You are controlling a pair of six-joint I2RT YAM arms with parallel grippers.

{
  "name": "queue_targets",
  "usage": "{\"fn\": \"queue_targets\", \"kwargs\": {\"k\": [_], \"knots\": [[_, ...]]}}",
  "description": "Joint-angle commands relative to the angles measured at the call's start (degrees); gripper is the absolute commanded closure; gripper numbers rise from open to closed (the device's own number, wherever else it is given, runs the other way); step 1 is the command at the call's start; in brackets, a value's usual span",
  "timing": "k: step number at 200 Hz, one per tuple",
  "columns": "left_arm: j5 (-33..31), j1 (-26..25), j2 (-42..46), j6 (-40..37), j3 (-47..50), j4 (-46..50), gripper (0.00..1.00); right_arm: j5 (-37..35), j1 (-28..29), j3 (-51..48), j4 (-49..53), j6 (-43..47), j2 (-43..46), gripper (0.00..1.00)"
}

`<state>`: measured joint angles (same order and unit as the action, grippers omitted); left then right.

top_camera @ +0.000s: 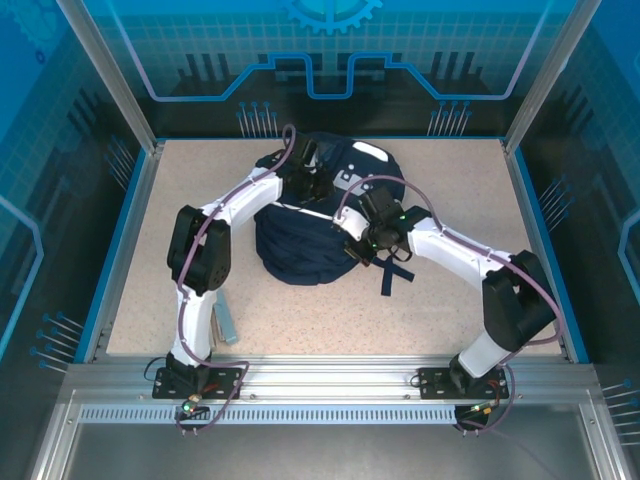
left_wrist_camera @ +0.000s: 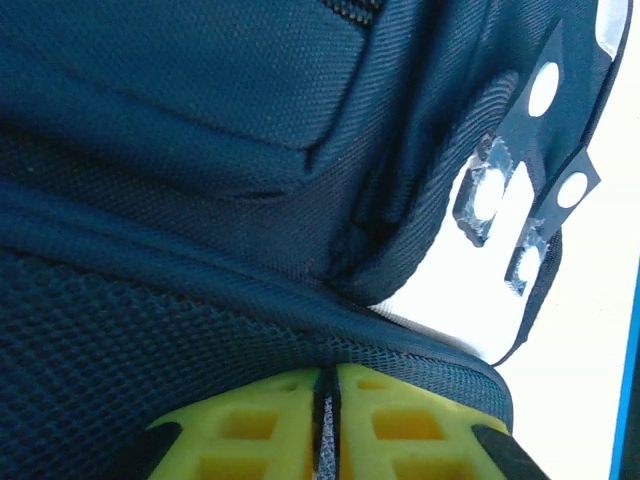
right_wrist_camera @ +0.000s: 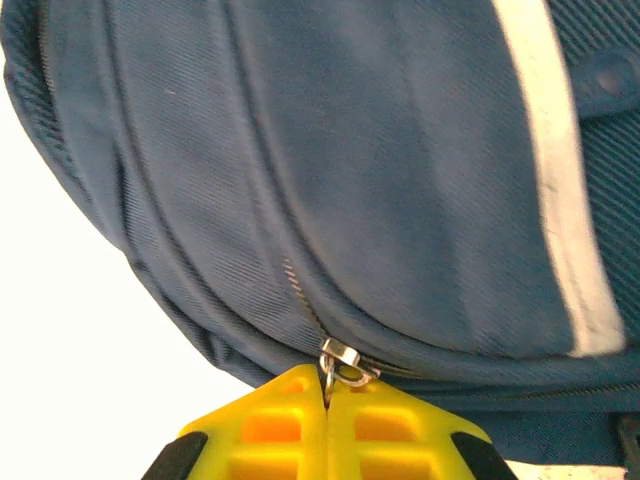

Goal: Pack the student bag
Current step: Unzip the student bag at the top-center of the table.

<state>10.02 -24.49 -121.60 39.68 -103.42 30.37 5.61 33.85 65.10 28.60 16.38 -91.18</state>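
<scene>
Gripping zipper pull (right_wrist_camera: pixel 340 362) with closed right fingers (right_wrist_camera: pixel 385 425), clamping mesh (left_wrist_camera: pixel 150 330) of student bag (top_camera: pixel 300 250) with closed left fingers (left_wrist_camera: pixel 400 420); zip step. Next, likely: draw steadily along track.

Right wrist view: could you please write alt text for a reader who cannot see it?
The yellow right claw is shut on the metal zipper pull of the navy student bag. A white stripe runs down the bag at right; the pale table shows at left.
</scene>
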Motion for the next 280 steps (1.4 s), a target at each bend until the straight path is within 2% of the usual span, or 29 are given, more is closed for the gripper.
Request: {"fn": "queue_targets", "kwargs": {"k": [1, 27, 56, 78, 98, 127, 164, 192, 217, 249, 280], "knots": [[-4.2, -1.74, -6.01, 3.72, 1.43, 5.21, 0.86, 2.73, 4.23, -2.21, -0.06, -4.18, 3.46, 1.0], [-3.08, -1.96, -5.81, 4.92, 2.25, 3.2, 0.87, 3.73, 6.38, -4.92, -4.52, -9.1, 5.57, 1.0], [0.22, -1.96, -2.99, 3.18, 1.51, 1.76, 0.81, 3.3, 4.05, -6.64, -6.69, -17.09, 8.3, 0.88], [3.09, -1.7, 1.35, 1.49, 0.45, 1.89, 0.7, 5.42, 1.51, -7.99, -6.79, -22.89, 10.35, 0.71], [3.52, -1.58, 6.07, -0.03, 0.63, 2.68, 0.6, 3.78, 0.26, -9.67, -7.15, -29.06, 13.45, 0.47], [2.45, -1.66, 13.78, -1.07, 5.69, 2.83, 0.46, 3.55, -4.18, -9.82, -6.04, -41.85, 15.89, 0.35], [-1.5, -3.3, 24.53, -3.35, 19.0, 1.27, 0.39, 10.02, -9.74, -6.41, -4.07, -56.4, 12.19, 0.35], [-4.78, -5.75, 32.14, -3.24, 29.42, -1.1, 0.39, 13.45, -10.2, -3.58, -5.14, -63.11, 8.4, 0.38], [-7.72, -9.34, 36.55, -0.4, 35.78, -3.5, 0.39, 12.11, -10.16, -1.26, -4.34, -68.7, 4.93, 0.41], [-11.7, -16.72, 37.24, 3.18, 41.54, -11.64, 0.4, 14.6, -10.12, -0.36, -8.67, -72.81, -0.62, 0.5], [-15.3, -22.12, 32.98, 4.25, 40.86, -15.21, 0.43, 15.43, -9.68, 1.13, -10.5, -73.11, -3.2, 0.54]]}}
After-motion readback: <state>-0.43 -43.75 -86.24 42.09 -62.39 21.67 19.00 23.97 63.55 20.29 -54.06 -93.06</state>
